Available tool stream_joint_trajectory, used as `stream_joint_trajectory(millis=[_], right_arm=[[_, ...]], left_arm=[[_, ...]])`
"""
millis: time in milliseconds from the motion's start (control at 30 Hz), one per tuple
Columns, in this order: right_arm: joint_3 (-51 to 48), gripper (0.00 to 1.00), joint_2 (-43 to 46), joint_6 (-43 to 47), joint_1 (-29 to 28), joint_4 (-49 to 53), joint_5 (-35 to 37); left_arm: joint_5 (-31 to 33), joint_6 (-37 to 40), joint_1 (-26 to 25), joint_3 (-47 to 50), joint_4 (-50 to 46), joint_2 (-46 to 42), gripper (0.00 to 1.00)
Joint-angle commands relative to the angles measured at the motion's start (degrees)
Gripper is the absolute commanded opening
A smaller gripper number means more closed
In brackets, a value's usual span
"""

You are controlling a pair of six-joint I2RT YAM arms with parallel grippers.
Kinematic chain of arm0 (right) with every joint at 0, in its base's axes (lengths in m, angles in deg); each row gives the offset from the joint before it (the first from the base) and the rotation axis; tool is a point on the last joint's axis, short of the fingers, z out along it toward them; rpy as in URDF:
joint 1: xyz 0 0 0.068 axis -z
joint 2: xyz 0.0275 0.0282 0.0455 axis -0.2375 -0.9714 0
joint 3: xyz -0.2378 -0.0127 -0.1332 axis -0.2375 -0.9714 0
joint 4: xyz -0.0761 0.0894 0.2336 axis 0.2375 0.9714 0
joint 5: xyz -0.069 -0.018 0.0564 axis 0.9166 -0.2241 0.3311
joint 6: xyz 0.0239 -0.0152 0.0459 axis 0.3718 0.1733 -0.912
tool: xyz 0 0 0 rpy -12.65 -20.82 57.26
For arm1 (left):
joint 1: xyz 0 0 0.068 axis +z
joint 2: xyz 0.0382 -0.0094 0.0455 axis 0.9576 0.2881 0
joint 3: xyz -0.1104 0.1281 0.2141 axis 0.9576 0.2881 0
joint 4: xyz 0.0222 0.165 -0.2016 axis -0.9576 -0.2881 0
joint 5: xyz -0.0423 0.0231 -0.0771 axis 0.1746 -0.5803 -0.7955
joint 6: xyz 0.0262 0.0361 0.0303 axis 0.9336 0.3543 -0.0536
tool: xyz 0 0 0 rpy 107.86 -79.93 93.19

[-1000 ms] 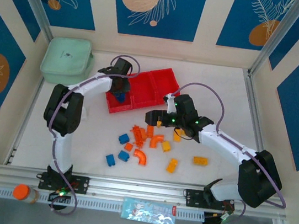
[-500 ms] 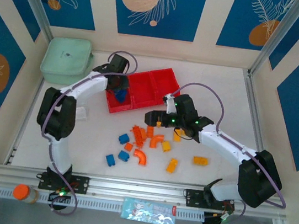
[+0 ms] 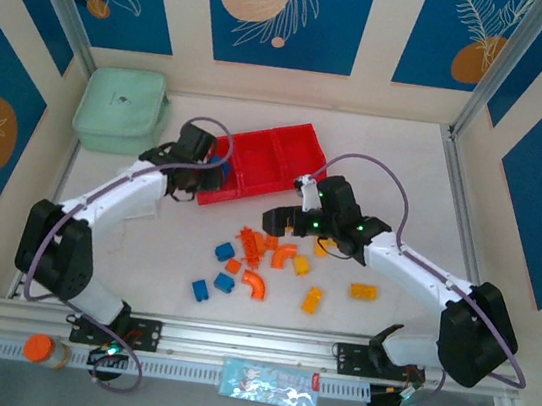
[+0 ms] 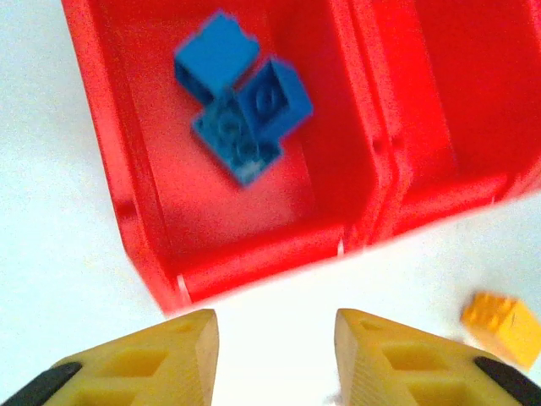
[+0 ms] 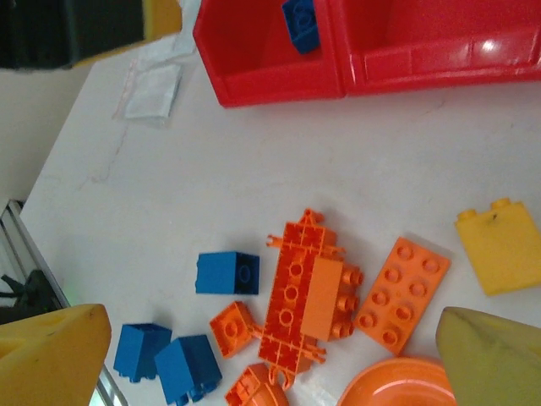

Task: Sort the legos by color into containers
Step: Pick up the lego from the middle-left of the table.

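The red tray [image 3: 260, 137] lies at the back centre. Three blue legos [image 4: 241, 101] rest in its left compartment [image 4: 152, 161]; one of them [image 5: 302, 21] shows in the right wrist view too. My left gripper [image 3: 190, 190] [image 4: 275, 355] is open and empty, just outside that compartment's near wall. Loose legos lie in front of the tray: blue bricks [image 3: 225, 251] [image 5: 228, 272], orange arches [image 3: 253, 282], an orange plate [image 5: 404, 292], an orange frame piece [image 5: 304, 296] and yellow bricks [image 3: 313, 300] [image 5: 503, 245] [image 4: 503, 326]. My right gripper [image 3: 275, 222] [image 5: 275, 330] hangs open above this pile, holding nothing.
A mint green pouch [image 3: 121, 106] sits at the back left. Small clear plastic bags lie left of the tray, near my left arm. A jar [image 3: 44, 348] and a packet [image 3: 269, 383] sit on the front rail. Walls enclose the table.
My left gripper has drawn back from above the tray's left compartment to its near edge, and its elbow has swung out left. The right gripper has shifted slightly over the pile.
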Motion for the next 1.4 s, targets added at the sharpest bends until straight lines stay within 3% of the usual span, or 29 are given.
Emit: stream_joint_trajectory(millis=[0,333,567,800,1067,1367], right_arm=[[-2.7,0.99,1.0,0.91,-1.52,1.74,-1.34],[-7.22,0.99,1.11,-0.41,-4.08,-0.5,0.08],[-7.34,0.99,1.44,-0.44,-3.72,-0.55,1.57],[-7.93,0.99,1.62,-1.03,-2.67,-1.58,1.23],[-7.71,0.99,1.28,-1.1,-2.14,-1.84,0.7],[-7.49,0.99,0.2,-1.14,-1.96,-2.43,-0.16]], left_arm=[[0.32,-0.72,-3.8,3.67,-4.94,-3.8,0.46],[1.21,-11.78,-14.36,15.33,-3.23,-7.89,0.59],[1.99,-16.6,-18.01,17.62,1.69,-4.63,0.65],[3.73,-18.68,-18.52,16.96,4.84,0.46,0.72],[5.84,-17.3,-18.62,13.89,2.75,5.48,0.72],[5.24,-17.83,-18.68,16.94,3.6,5.03,0.61]])
